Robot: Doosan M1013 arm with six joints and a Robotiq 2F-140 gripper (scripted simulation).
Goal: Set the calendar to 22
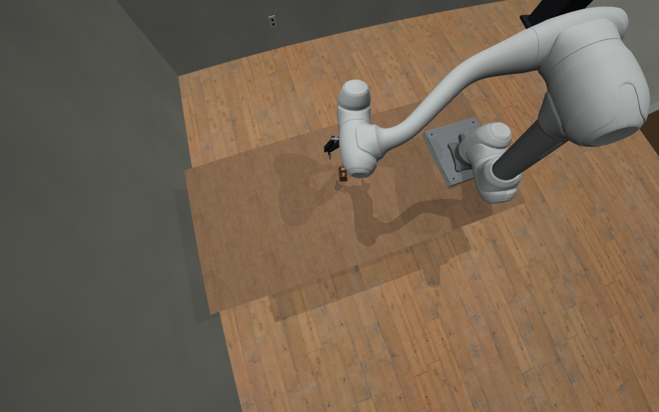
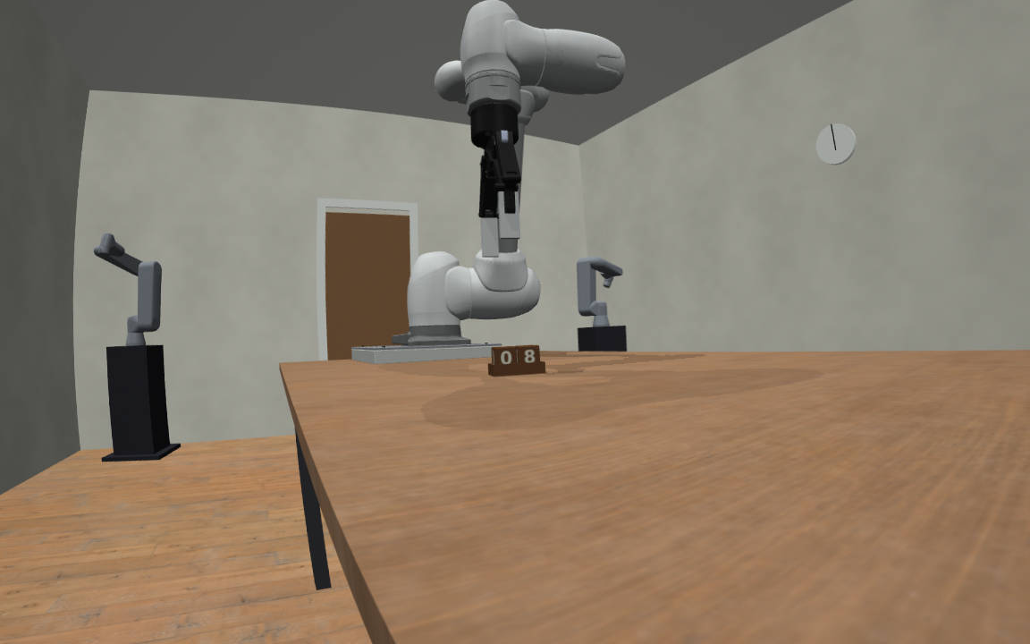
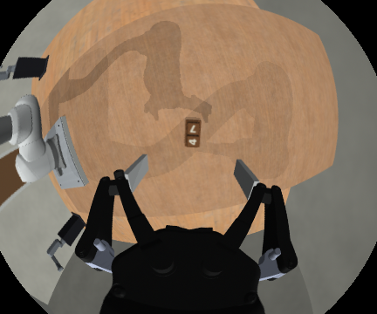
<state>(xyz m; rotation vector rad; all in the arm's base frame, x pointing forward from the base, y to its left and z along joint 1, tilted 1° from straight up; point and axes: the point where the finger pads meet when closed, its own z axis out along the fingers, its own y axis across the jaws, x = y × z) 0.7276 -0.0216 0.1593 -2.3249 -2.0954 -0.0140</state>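
A small brown calendar tray [image 2: 516, 368] stands on the wooden table and holds two cubes side by side. In the exterior view the left cube [image 2: 506, 357] shows 0 and the right cube [image 2: 529, 355] shows 8. The calendar also shows in the wrist view [image 3: 194, 134], where a 7 is on one top face, and in the top view [image 1: 342, 174], just left of the wrist. My gripper [image 3: 191, 164] is open and empty, high above the calendar, and it also shows in the exterior view [image 2: 500, 232].
The arm's grey base plate [image 2: 423, 351] sits on the table behind the calendar. Two other small arms on black pedestals [image 2: 137, 400] [image 2: 601, 336] stand on the floor off the table. The table's left edge [image 2: 318, 448] is near.
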